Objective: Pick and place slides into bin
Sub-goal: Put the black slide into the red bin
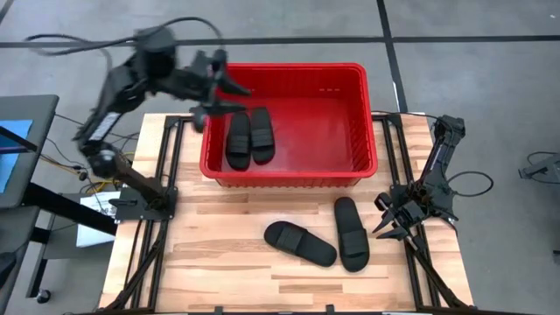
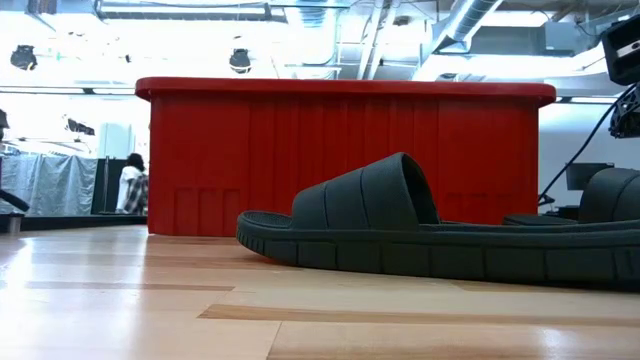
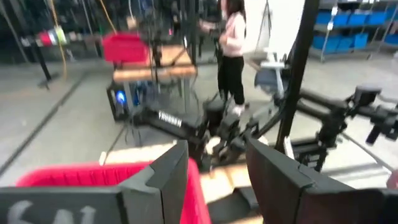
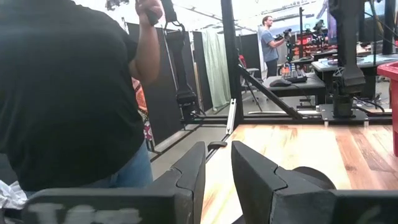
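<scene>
The left gripper [image 1: 219, 83] is held spread and empty above the bin [image 1: 363, 114], while the right gripper [image 1: 395, 223], nearly closed and empty, is parked at the table's edge.

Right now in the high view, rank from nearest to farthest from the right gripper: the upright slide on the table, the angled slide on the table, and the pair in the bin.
From the right gripper:
1. Upright slide, on the table just beside it.
2. Angled slide, farther toward the table's middle.
3. Pair of slides, in the bin's far-left end, under the left gripper.

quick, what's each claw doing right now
left claw: open, empty, above the bin's left end.
right claw: narrow gap between fingers, holding nothing, parked at the table's right edge.
</scene>
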